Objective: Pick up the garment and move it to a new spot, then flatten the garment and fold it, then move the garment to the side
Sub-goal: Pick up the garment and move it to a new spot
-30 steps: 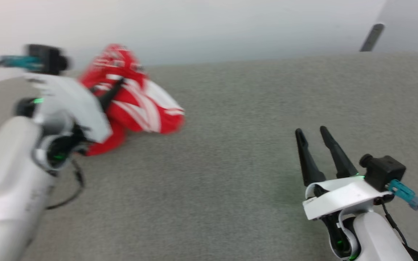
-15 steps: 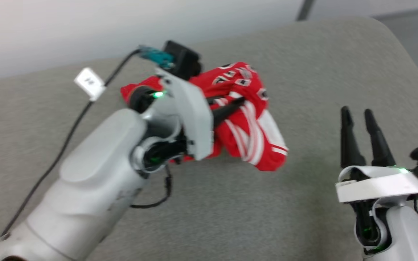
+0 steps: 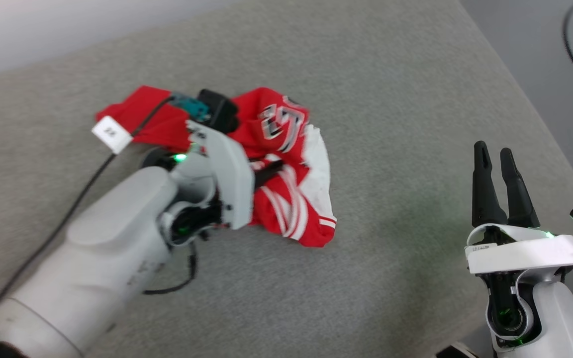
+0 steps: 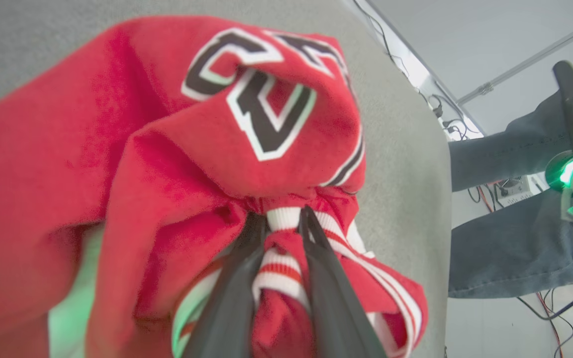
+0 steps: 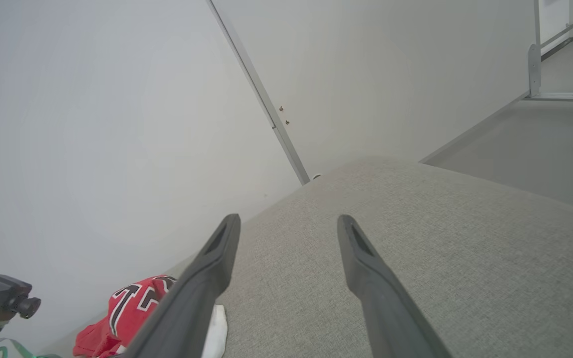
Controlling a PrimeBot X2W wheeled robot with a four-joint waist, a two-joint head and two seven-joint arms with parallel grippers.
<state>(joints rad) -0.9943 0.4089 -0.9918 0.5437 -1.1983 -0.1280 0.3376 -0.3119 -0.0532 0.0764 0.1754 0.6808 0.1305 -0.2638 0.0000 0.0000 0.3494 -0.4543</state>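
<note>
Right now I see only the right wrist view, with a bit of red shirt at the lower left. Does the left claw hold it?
Observer: Yes. The left wrist view shows the left claw shut on the shirt, pinching its striped white-and-red trim.
Operator: Is the shirt spread flat?
Observer: No. In the head view it is crumpled in a heap, numerals up.
Operator: Anybody near?
Observer: A person's trouser legs show at the right of the left wrist view.

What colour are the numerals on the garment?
Black with a white outline, on the red garment; the left wrist view shows the numerals best.
</note>
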